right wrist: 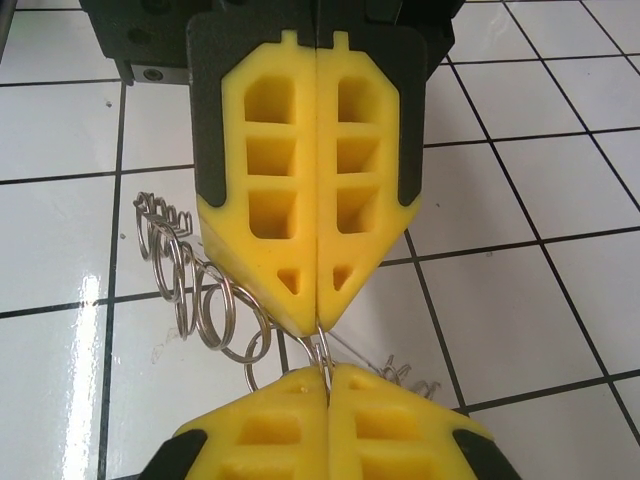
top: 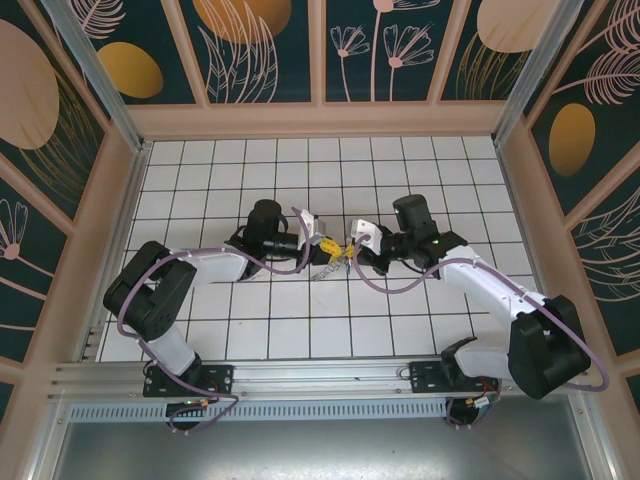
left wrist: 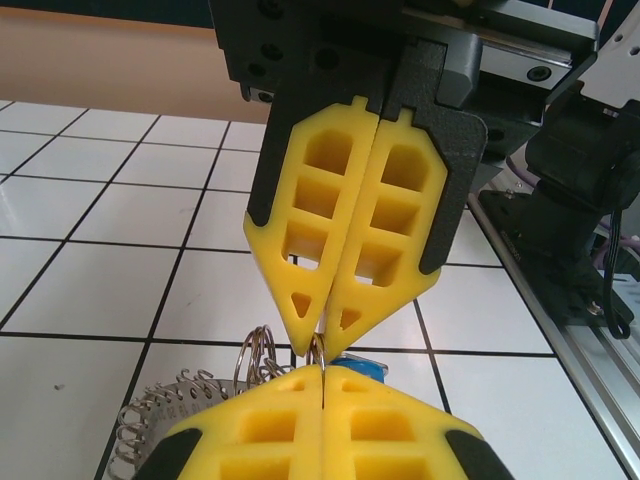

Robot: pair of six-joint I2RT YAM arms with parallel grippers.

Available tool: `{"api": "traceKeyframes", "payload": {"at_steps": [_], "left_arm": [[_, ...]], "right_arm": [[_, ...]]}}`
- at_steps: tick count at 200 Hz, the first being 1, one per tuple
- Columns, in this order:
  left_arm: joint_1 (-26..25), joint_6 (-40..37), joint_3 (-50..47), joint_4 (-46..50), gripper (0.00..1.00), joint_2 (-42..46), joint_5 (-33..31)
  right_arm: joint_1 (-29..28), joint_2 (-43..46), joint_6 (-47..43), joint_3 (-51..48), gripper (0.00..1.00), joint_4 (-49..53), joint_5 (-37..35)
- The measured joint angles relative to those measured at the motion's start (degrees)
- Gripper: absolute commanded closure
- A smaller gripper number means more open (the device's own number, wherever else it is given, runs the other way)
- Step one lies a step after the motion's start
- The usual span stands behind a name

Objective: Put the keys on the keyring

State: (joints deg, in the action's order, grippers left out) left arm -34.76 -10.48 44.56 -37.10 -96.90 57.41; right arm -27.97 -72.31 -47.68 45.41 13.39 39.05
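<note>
The keyring (top: 325, 266), a string of thin steel wire loops, hangs near-left above the glossy white tiled table (top: 400, 320). Just beyond, mid-table, the left gripper (left wrist: 322, 372) and right gripper (right wrist: 328, 373), with ribbed yellow pads closed tip to tip, both pinch its wire.

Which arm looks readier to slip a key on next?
Left, probably: the left gripper and right gripper both pinch the keyring tip to tip. The blue key lies beside the left one's tips, so the right could hold.
</note>
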Motion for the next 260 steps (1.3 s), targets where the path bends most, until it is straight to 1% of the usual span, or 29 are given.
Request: {"api": "traceKeyframes", "payload": {"at_steps": [23, 33, 37, 43, 51, 72, 83, 119, 157, 204, 232, 260], "left_arm": [[0.0, -0.3, 0.0, 0.1, 1.00, 0.0, -0.2], [0.0, -0.9, 0.1, 0.4, 0.95, 0.0, -0.3], [0.0, -1.5, 0.2, 0.9, 0.91, 0.1, -0.4], [0.0, -2.4, 0.5, 1.7, 0.90, 0.2, -0.4], [0.0, -3.8, 1.2, 3.6, 0.89, 0.2, -0.4], [0.0, -8.5, 4.4, 10.7, 0.81, 0.2, -0.9], [0.0, -11.0, 6.2, 14.7, 0.80, 0.2, -1.3], [0.1, -17.4, 11.7, 26.9, 0.80, 0.1, -2.4], [0.2, -21.6, 14.3, 34.2, 0.80, 0.0, -2.8], [0.3, -24.7, 17.0, 38.9, 0.81, -1.8, -1.8], [0.4, -26.0, 18.3, 41.3, 0.84, -2.4, -1.6], [0.6, -27.0, 19.6, 43.4, 0.85, -3.3, -0.8]], "right_arm": [[0.0, 0.0, 0.0, 0.2, 1.00, 0.4, -0.2], [0.0, 0.0, 0.0, 0.6, 1.00, 1.0, -0.4], [-0.1, 0.0, 0.0, 0.8, 1.00, 1.3, -0.6], [-0.2, -0.2, 0.0, 1.2, 1.00, 1.9, -0.8], [-0.4, -0.4, 0.0, 1.8, 1.00, 2.8, -1.4], [-1.2, -1.4, 0.0, 4.2, 1.00, 5.3, -3.4], [-1.6, -1.8, 0.0, 5.2, 1.00, 6.4, -4.3], [-3.4, -3.1, 0.2, 8.0, 1.00, 9.0, -7.6], [-4.5, -3.4, 0.5, 8.5, 1.00, 9.8, -9.0], [-4.8, -3.4, 1.5, 8.6, 1.00, 10.6, -9.6], [-4.8, -3.4, 1.7, 8.6, 1.00, 10.7, -9.7], [-4.8, -3.4, 2.6, 8.6, 1.00, 10.4, -9.9]]}}
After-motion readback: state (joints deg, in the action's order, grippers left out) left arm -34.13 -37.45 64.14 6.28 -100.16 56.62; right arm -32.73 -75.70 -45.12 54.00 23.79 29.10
